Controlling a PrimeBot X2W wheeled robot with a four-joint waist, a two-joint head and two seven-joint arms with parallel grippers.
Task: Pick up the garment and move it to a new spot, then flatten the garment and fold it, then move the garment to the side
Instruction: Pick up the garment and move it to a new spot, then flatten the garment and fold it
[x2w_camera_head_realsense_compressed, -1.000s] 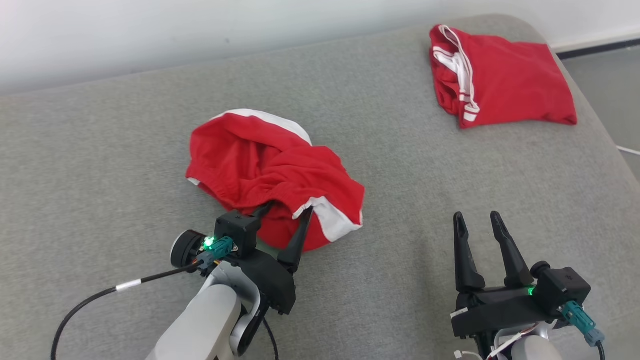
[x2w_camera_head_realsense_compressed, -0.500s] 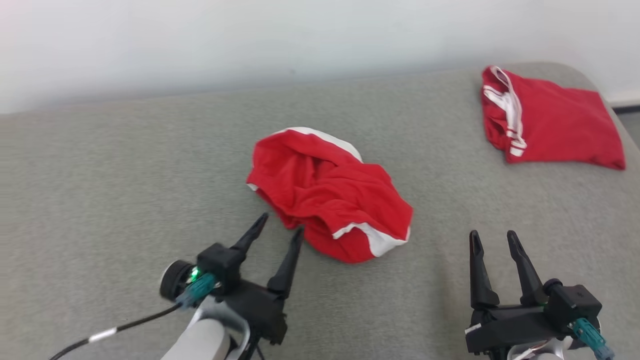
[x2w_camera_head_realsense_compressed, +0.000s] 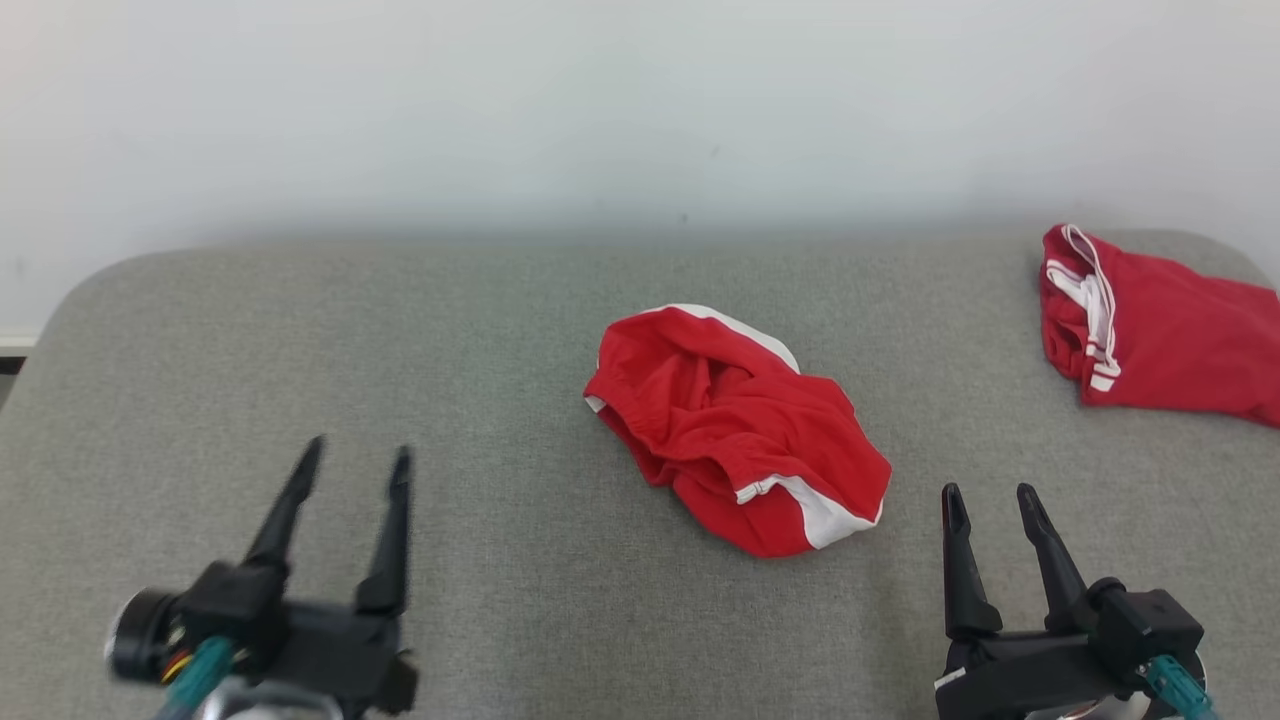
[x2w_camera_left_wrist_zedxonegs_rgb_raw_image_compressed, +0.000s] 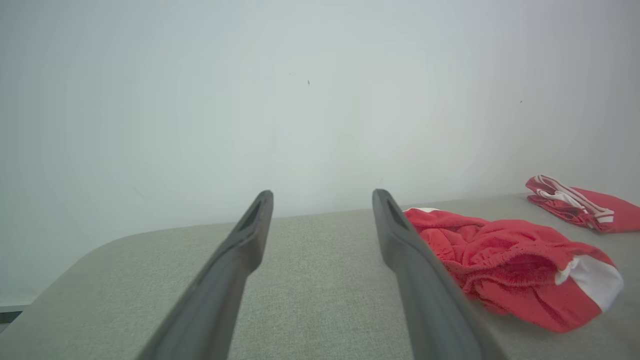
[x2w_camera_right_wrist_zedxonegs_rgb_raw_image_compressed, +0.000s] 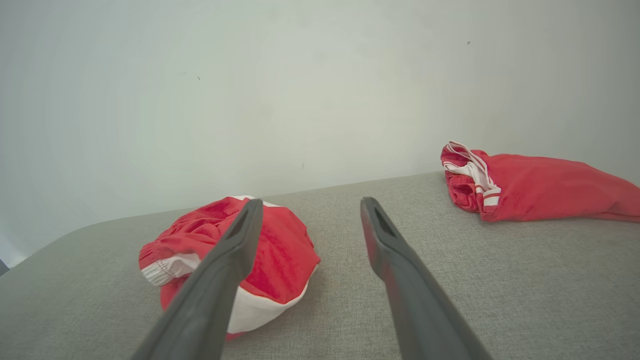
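So the head cam sits up high, looking forward and down over the grey cushion (x2w_camera_head_realsense_compressed: 500, 330) toward the white wall (x2w_camera_head_realsense_compressed: 600, 100). Each wrist cam rides low, close to the surface, facing that far wall past the left gripper (x2w_camera_left_wrist_zedxonegs_rgb_raw_image_compressed: 322, 194) or right gripper (x2w_camera_right_wrist_zedxonegs_rgb_raw_image_compressed: 311, 201). All three catch the crumpled garment (x2w_camera_head_realsense_compressed: 740, 430) with the folded red garment (x2w_camera_head_realsense_compressed: 1180, 340) far right.

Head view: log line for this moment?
left gripper: open, empty | right gripper: open, empty | crumpled garment: centre of grey surface, untouched, not flattened | folded garment: far right
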